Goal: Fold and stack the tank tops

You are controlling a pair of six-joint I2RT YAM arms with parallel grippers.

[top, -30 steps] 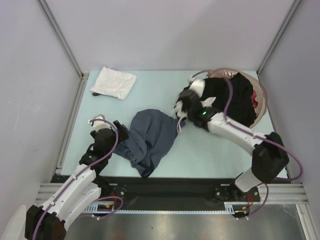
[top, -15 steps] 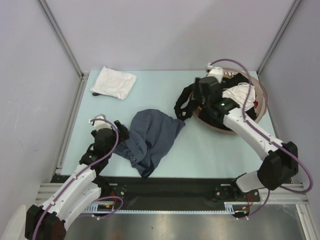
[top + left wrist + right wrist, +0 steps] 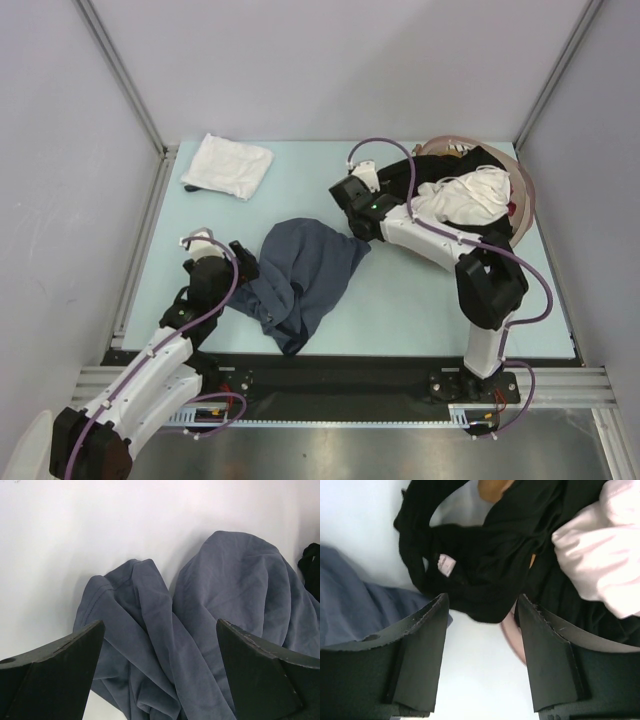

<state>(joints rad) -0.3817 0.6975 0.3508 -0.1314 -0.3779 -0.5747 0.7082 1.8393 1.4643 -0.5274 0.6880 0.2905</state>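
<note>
Crumpled slate grey-blue tank top point(image 3: 305, 275) is heaped mid-table, w/ the left gripper point(image 3: 160, 630) spread wide at its left edge. Right gripper point(image 3: 482, 610) has its jaws apart too, nothing pinched afaict. It's right by the black cloth garment point(image 3: 485, 565) spilling from the round brown basket point(image 3: 527, 205), and the folded white cloth top point(image 3: 228, 165) lies at the far left corner.

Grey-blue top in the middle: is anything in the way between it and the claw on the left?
Nothing visible. The left gripper, jaws open, sits at the edge of the crumpled grey-blue tank top; its wrist camera shows that cloth, bare table and a bit of the black garment at the far right.
</note>
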